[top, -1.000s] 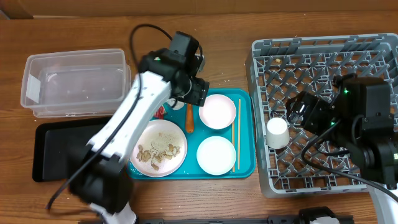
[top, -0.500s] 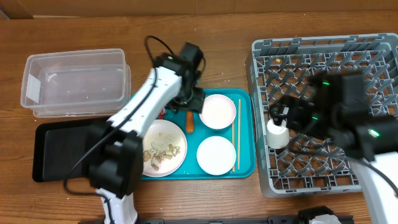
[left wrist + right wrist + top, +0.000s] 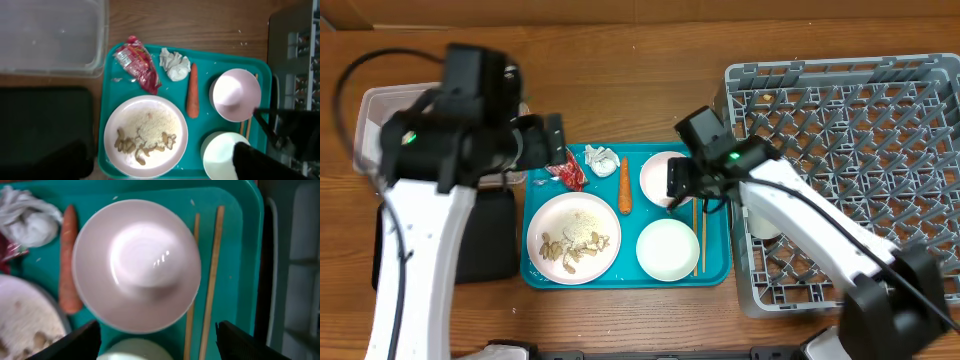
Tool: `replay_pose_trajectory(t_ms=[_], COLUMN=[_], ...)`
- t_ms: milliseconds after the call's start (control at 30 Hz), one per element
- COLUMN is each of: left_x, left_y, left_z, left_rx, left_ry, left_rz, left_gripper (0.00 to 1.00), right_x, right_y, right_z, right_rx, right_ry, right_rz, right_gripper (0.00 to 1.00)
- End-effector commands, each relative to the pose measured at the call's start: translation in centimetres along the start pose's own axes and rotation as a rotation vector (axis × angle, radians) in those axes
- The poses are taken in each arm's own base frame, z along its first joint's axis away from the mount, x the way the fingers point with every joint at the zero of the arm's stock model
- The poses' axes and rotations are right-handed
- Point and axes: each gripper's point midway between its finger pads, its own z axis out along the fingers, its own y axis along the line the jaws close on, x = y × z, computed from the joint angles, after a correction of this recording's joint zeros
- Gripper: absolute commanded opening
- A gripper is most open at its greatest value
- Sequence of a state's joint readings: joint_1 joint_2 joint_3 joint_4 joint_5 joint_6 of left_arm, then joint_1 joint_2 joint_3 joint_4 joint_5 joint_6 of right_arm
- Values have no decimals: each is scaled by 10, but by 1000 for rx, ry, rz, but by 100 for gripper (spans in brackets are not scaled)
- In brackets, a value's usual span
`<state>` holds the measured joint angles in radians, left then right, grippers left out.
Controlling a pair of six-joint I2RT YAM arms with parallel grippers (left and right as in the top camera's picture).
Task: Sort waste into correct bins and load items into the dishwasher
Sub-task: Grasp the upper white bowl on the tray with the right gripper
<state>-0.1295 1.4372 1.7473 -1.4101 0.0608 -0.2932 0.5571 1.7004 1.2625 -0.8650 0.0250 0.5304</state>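
Almost nothing is sorted yet. The red wrapper (image 3: 137,62), paper wad (image 3: 175,64), carrot (image 3: 193,90), plate (image 3: 116,120) of food scraps (image 3: 145,142), two bowls (image 3: 137,265) (image 3: 667,249) and chopsticks (image 3: 212,275) all sit on the teal tray (image 3: 715,262). The clear tub (image 3: 50,35) and black tray (image 3: 45,125) look bare where I can see; the grey rack holds a white cup. The right gripper (image 3: 157,330) hangs over the top bowl with its fingers wide apart. The left gripper (image 3: 548,140) is spread too and holds nothing.
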Motion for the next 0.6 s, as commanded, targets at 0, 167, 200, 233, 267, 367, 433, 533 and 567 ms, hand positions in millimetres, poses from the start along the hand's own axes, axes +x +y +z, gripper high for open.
replay_pose_trajectory(t_ms=[0,167,200,233,267,367,433,533,567], left_x=[4,15,17,18,18,18,18,18,18], left_y=[10,15,16,16,16,16,16,16,16], left_z=[-18,-26,-26,-25,-24,-23,-23,-23,-23], left_rx=[-17,-31,-33,-34,-35,-36,-36,-35,-35], left_ry=[-31,-14,-5,0,1,4,4,5,5], left_rz=[-28,-31,-32,-32,-32,-32,-32,-32,-32], left_gripper=[100,100,100,100,100,100,100,100,100], right_x=[-9,-9,-9,-9,-10,-11,-14,-16,-16], right_y=[-16,-24,-24,-24,-24,-23,-21,-20,-20], right_z=[24,51,54,56,57,58,59,63,65], right_rx=[75,103,105,104,104,101,92,80,79], right_ry=[-15,16,19,18,18,11,-2,-19,-21], right_rz=[64,79,79,80,80,105,106,107,108], right_gripper=[75,70,66,66,64,55,54,52,51])
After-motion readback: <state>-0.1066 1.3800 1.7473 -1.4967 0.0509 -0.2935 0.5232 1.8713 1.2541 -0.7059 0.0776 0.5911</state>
